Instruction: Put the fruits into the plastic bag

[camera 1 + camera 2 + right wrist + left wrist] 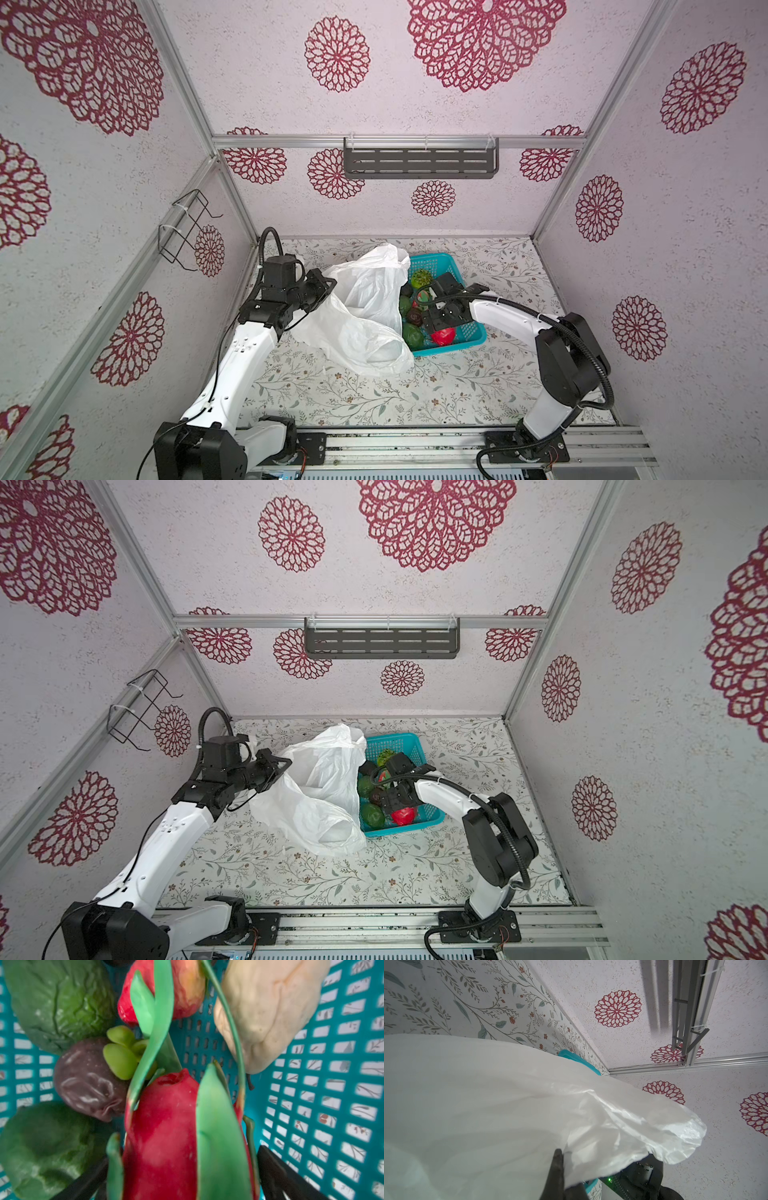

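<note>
The plastic bag (365, 316) lies crumpled and white, left of the basket, with one side lifted. My left gripper (328, 286) is shut on the bag's edge; in the left wrist view a dark finger (556, 1172) pinches the film (508, 1105). The fruits lie in the teal basket (453, 347). My right gripper (182, 1178) reaches into it, open, with one finger (278, 1172) on each side of a red-and-green piece (166, 1136). Beside it lie a dark purple ball (87, 1084), a beige bumpy lump (266, 1012), two green avocados (60, 1001) and another red piece (187, 991). A green bumpy ball (422, 277) sits at the basket's far end.
The basket's perforated walls (332, 1084) close in around my right gripper. The bag's raised side leans against the basket's left rim (365, 746). A wire rack (187, 228) hangs on the left wall and a dark shelf (419, 162) on the back wall.
</note>
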